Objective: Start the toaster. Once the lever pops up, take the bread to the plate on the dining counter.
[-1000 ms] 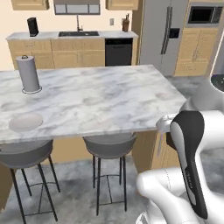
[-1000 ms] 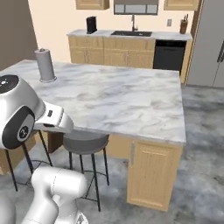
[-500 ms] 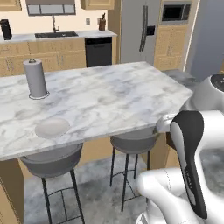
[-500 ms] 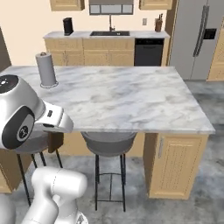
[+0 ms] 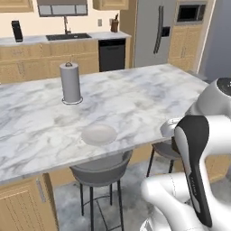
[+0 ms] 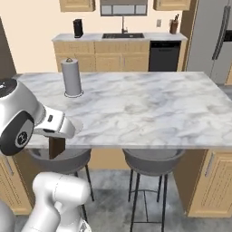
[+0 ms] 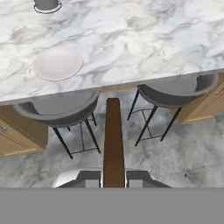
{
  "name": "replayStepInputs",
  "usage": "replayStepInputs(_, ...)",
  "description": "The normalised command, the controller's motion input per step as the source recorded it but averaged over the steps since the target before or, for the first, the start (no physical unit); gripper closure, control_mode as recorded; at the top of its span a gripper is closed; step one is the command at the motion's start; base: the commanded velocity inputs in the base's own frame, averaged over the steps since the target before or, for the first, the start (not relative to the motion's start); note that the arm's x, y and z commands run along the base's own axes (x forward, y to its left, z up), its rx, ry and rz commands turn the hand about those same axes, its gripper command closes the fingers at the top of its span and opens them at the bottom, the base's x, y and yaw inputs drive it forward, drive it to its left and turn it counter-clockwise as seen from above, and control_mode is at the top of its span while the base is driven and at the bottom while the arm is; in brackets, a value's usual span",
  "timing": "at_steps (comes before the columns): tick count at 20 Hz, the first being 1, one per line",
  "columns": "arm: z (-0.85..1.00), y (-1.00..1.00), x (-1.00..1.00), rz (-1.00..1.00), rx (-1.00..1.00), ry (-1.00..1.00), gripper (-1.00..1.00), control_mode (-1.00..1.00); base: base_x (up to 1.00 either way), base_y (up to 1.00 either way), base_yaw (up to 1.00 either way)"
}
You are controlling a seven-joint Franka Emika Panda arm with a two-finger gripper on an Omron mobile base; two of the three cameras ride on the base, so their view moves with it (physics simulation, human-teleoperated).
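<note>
Claw [image 7: 114, 178] clamped on the bread [image 7: 113, 140], your brown slice held edge-on over the floor between two grey stools [image 7: 57, 109]. Beyond them lies the dining counter [image 7: 144, 39], with the plate [image 7: 58, 63] near its front edge and the paper-towel roll [image 5: 71, 83] farther back.

No readable text, labels, brands or numbers anywhere. Marble surface [image 5: 135, 97], plate [image 5: 99, 134], paper towel roll [image 5: 71, 83], fridge [image 5: 155, 31] and microwave [image 5: 189, 12] at the far wall: all plain, no markings legible at this resolution.
</note>
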Motion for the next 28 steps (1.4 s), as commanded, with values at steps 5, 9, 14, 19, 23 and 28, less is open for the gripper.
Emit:
replayStepInputs(5,0.0,0.0,0.0,0.0,0.0,0.0,1.0,1.0,0.47,0.72,0.19)
replayStepInputs(9,0.0,0.0,0.0,0.0,0.0,0.0,1.0,1.0,0.01,0.63,0.23)
replayStepInputs(14,0.0,0.0,0.0,0.0,0.0,0.0,1.0,1.0,0.05,0.21,0.1)
replayStepInputs(19,0.0,0.0,0.0,0.0,0.0,0.0,1.0,1.0,0.33,-0.04,0.0)
replayStepInputs(23,0.0,0.0,0.0,0.0,0.0,0.0,1.0,1.0,0.38,-0.16,0.0)
replayStepInputs(28,0.0,0.0,0.0,0.0,0.0,0.0,1.0,1.0,0.4,-0.11,0.0)
